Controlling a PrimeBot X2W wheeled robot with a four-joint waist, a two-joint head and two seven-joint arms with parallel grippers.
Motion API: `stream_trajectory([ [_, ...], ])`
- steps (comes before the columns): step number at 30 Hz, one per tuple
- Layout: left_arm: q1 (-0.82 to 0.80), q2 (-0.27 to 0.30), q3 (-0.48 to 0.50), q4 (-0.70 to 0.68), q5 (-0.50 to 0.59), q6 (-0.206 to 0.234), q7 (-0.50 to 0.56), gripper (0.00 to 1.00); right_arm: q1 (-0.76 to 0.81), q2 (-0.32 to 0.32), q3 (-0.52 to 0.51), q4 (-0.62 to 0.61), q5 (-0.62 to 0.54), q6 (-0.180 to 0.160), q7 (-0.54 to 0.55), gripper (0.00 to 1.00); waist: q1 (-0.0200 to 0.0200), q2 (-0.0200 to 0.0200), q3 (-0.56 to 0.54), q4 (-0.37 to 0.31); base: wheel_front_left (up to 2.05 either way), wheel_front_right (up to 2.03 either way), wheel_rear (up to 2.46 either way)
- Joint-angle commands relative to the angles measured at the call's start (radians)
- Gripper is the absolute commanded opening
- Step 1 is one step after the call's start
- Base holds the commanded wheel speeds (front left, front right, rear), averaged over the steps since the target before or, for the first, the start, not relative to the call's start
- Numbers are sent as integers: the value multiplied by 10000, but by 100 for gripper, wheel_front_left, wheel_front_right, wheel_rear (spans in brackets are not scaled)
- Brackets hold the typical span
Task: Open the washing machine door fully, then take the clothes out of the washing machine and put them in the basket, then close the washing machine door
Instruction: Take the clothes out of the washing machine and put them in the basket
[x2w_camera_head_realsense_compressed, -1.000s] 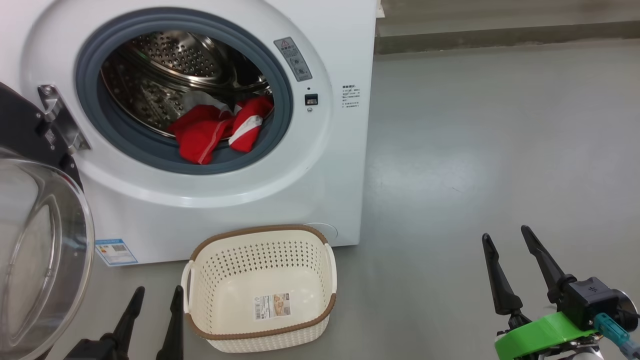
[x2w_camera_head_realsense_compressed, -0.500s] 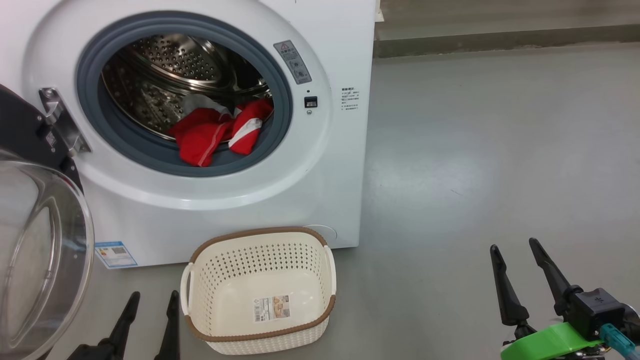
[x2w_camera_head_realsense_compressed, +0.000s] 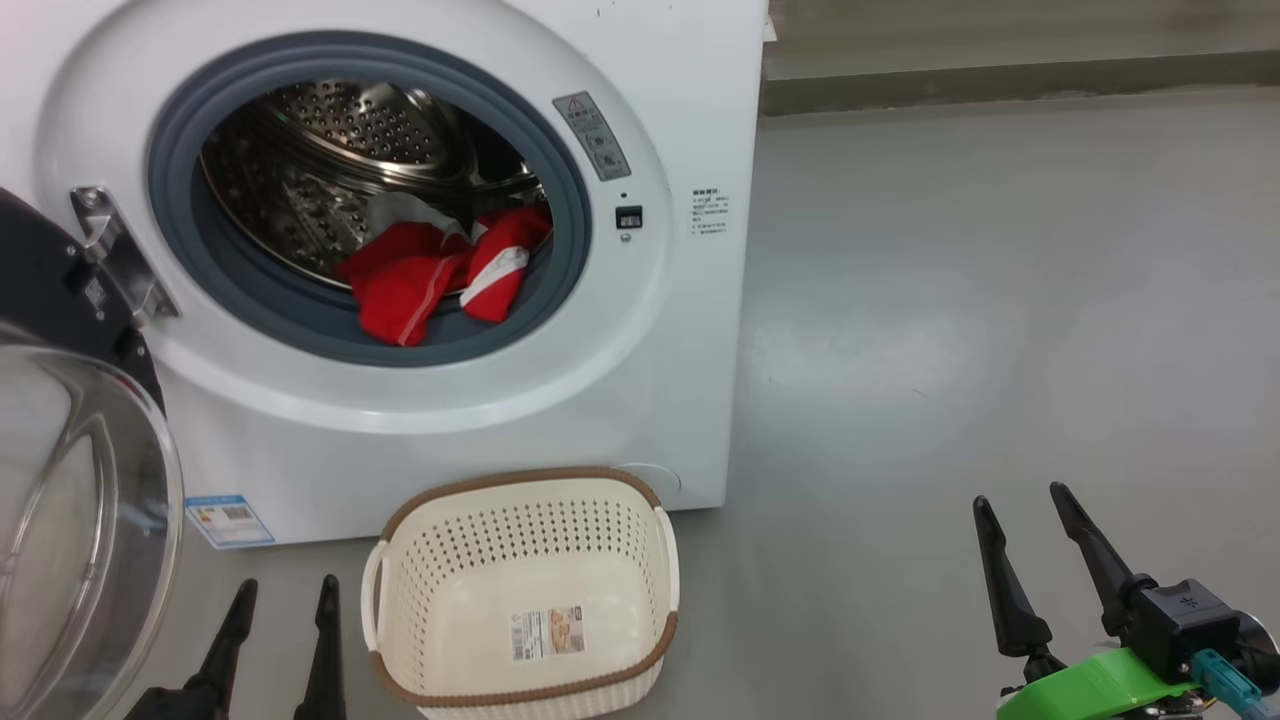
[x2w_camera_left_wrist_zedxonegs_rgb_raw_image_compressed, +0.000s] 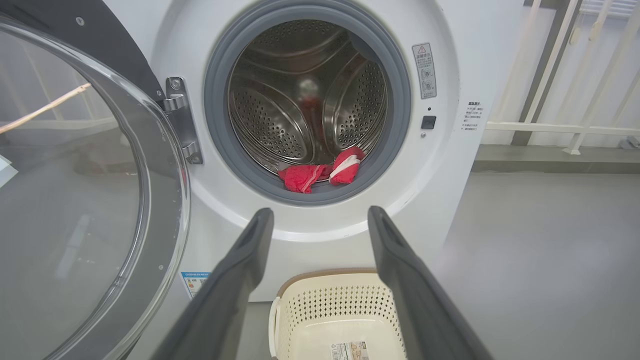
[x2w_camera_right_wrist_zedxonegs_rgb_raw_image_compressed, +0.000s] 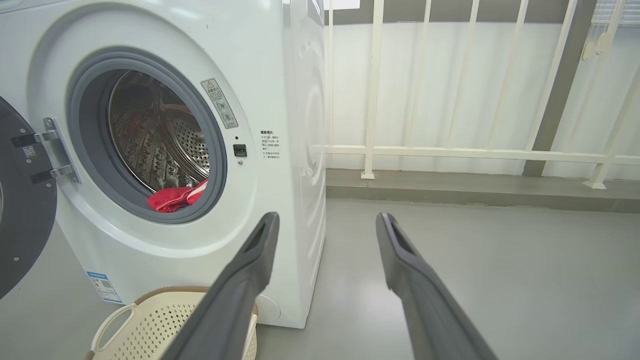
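The white washing machine (x2w_camera_head_realsense_compressed: 640, 380) stands with its round door (x2w_camera_head_realsense_compressed: 70, 500) swung wide open to the left. Red clothes (x2w_camera_head_realsense_compressed: 430, 275) with white stripes lie at the front lip of the steel drum, also seen as clothes (x2w_camera_left_wrist_zedxonegs_rgb_raw_image_compressed: 320, 172) and clothes (x2w_camera_right_wrist_zedxonegs_rgb_raw_image_compressed: 175, 199). On the floor in front of the washer sits the cream basket (x2w_camera_head_realsense_compressed: 520, 510), with only a paper label inside. My left gripper (x2w_camera_head_realsense_compressed: 285, 595) is open, low beside the basket's left side. Far to the right over bare floor, my right gripper (x2w_camera_head_realsense_compressed: 1020, 495) is open. Both hold nothing.
Grey floor (x2w_camera_head_realsense_compressed: 1000, 300) spreads to the right of the washer. A white railing (x2w_camera_right_wrist_zedxonegs_rgb_raw_image_compressed: 450, 150) and a low ledge run along the back wall. The open door's glass bowl (x2w_camera_left_wrist_zedxonegs_rgb_raw_image_compressed: 70, 200) bulges out close to my left arm.
The head view has shifted slightly, so the washer and basket sit a little lower. Both grippers are at about the same place in the picture. The clothes lie as before.
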Motion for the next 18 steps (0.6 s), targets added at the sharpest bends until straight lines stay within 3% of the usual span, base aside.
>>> stream_trajectory([
  [1,-189,267,339,-328,94,50,-56,100,-350,-98,297,-202,-15,62,-64,100,0,0,12,24,185,-185,0],
  [9,-121,210,461,-892,-160,-174,-101,100,-479,-98,265,-154,-79,62,-65,100,0,0,106,111,165,-165,0],
  [18,-81,92,428,-900,-282,-29,51,100,-569,-98,384,-154,-63,62,-65,100,0,0,245,102,55,-55,0],
])
